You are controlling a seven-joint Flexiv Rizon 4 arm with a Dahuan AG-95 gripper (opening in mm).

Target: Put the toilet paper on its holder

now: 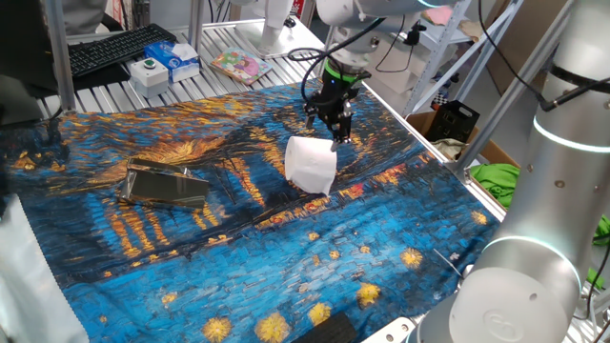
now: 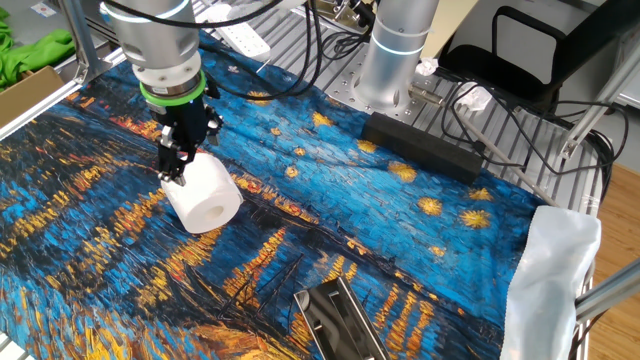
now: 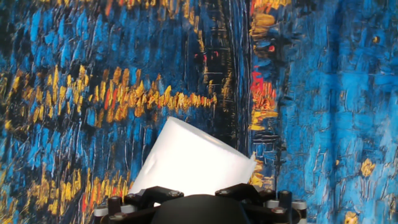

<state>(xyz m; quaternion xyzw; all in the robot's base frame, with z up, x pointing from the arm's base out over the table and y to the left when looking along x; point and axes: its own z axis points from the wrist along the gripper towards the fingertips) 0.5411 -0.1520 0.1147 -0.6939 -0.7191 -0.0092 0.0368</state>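
The toilet paper (image 1: 311, 164) is a plump white roll; it lies tilted below my gripper (image 1: 335, 133), on the starry blue cloth. My gripper is open above its upper edge. In the other fixed view the roll (image 2: 203, 193) shows its hollow core facing front, below the gripper (image 2: 175, 172). In the hand view the roll (image 3: 193, 158) fills the lower middle, right at the black fingers (image 3: 149, 198). The holder (image 1: 168, 183), a flat shiny metal plate with a bar, lies on the cloth well to the left; its end also shows in the other fixed view (image 2: 340, 320).
A keyboard (image 1: 119, 48), a small box with a green button (image 1: 150, 70), a blue box (image 1: 179, 57) and a colourful booklet (image 1: 238, 65) lie on the slatted table beyond the cloth. A second arm's base (image 2: 395, 50) and a black bar (image 2: 425, 145) stand at the cloth's edge.
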